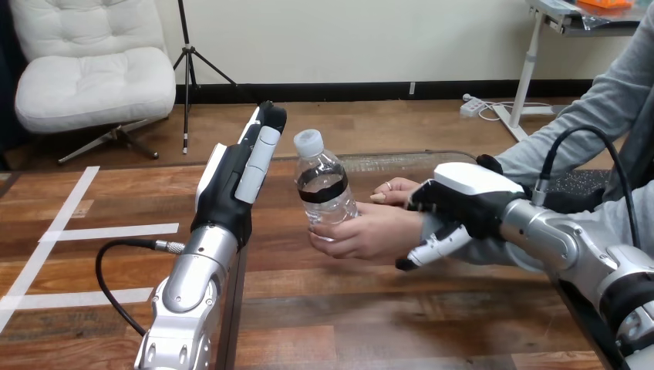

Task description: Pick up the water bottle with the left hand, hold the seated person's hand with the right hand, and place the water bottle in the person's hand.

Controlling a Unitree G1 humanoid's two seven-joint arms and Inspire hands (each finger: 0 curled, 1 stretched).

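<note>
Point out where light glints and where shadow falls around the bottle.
Head view: soft, even lighting; pale glints on the clear water bottle and on the white shells of the left hand; a faint shadow on the table beneath the person's hand that holds the bottle; no harsh glare anywhere.

The left arm [189, 297] rises from the bottom edge, its silver forearm angled up and forward. The left hand [227, 181] stands on edge, its fingers [261, 150] straight and together, holding nothing. The right arm [559, 243] reaches in from the right. The right hand [463, 196], back upward, curls round the person's wrist [416, 227].
</note>
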